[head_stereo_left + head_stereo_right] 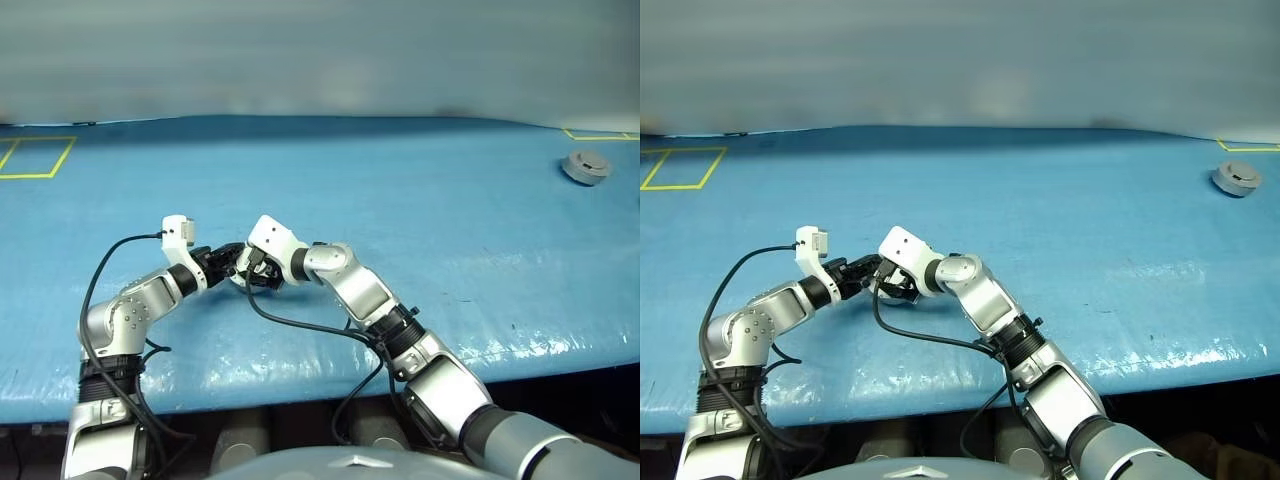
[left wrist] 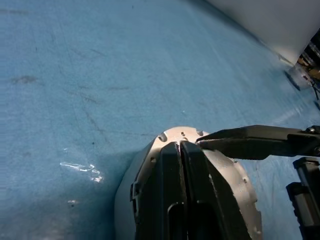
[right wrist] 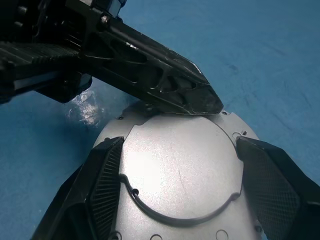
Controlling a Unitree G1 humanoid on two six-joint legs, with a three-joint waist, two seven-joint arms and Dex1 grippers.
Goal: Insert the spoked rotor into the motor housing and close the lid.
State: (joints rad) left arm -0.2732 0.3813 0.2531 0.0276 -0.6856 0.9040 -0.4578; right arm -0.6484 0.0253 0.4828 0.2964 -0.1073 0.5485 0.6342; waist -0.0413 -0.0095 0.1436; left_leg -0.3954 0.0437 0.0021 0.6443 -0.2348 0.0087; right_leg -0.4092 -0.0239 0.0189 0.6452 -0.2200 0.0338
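right gripper (image 3: pixel 185 185) clasps motor housing (image 3: pixel 175 170) — left gripper (image 3: pixel 202 102) touching

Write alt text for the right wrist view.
A round silver-grey motor housing, plain face up, sits between the right gripper's two spread black fingers above a blue table. The shut left gripper reaches in, its tip at the housing's far edge.

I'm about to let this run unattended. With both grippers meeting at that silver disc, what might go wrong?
1. The right gripper spans the silver disc by its edges, so the left gripper, jaws shut, pressing on its rim could tip or shift it.
2. The two grippers nearly touch, so they may collide.
3. Another round silver part lies at the table's far right corner, likely a long reach.
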